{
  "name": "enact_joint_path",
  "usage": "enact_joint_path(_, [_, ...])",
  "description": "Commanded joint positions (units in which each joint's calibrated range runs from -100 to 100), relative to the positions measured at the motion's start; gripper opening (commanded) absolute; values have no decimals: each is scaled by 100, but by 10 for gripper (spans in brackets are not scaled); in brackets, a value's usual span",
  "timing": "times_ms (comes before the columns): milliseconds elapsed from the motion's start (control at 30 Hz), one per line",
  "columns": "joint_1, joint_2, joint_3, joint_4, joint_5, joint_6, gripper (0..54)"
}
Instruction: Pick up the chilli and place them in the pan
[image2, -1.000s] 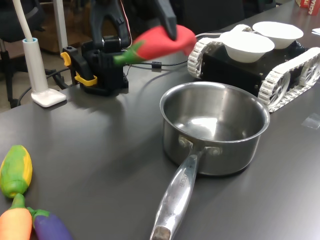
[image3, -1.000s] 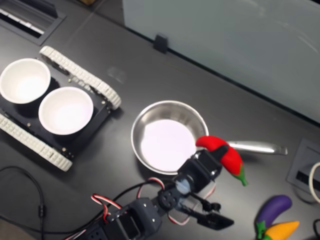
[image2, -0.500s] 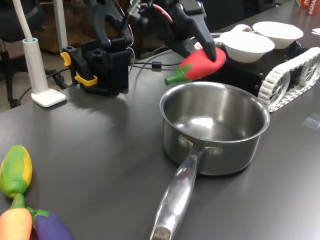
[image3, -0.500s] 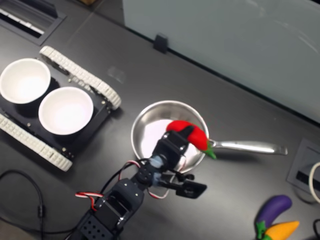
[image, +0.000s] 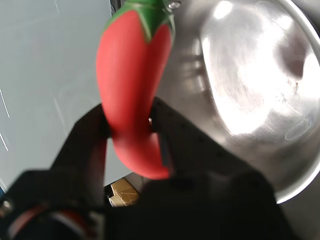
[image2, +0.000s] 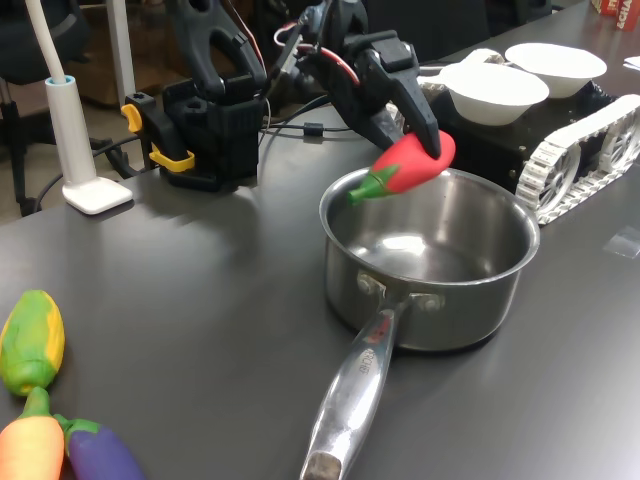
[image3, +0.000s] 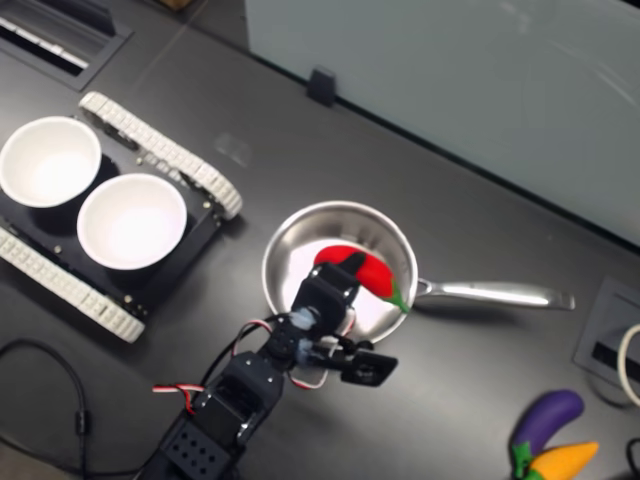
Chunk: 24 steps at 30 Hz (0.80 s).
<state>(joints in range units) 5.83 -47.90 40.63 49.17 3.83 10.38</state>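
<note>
In the wrist view, the tool (image: 131, 131) is gripping the chilli (image: 132, 85), its dark jaws clamped on the lower, narrowing part of the smooth, glossy red body while the green stem cap is pointing away toward the pan (image: 240, 95), whose brushed steel floor is throwing back bright glare.

In the first exterior view, the tool (image2: 428, 145) is now carrying the chilli (image2: 410, 164) over the far rim of the pan (image2: 430, 262), where half a second ago it was hanging just behind that rim; the carry is nearly finished and release looks close. The pan is deep, round, mirror-bright, with a long riveted handle.

In the second exterior view, the chilli (image3: 360, 270) is hanging above the pan (image3: 290, 270) on its handle side, having travelled inward from the rim.
</note>
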Motion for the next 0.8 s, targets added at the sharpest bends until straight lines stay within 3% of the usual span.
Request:
enact_joint_path(0, [-124,-251,-161,-401,20,114,0])
enact_joint_path(400, [-560,-310,385,-614,29,147,1])
enact_joint_path(600, [-801,-377,421,-486,142,147,171])
enact_joint_path(767, [-824,-402,239,-231,230,139,228])
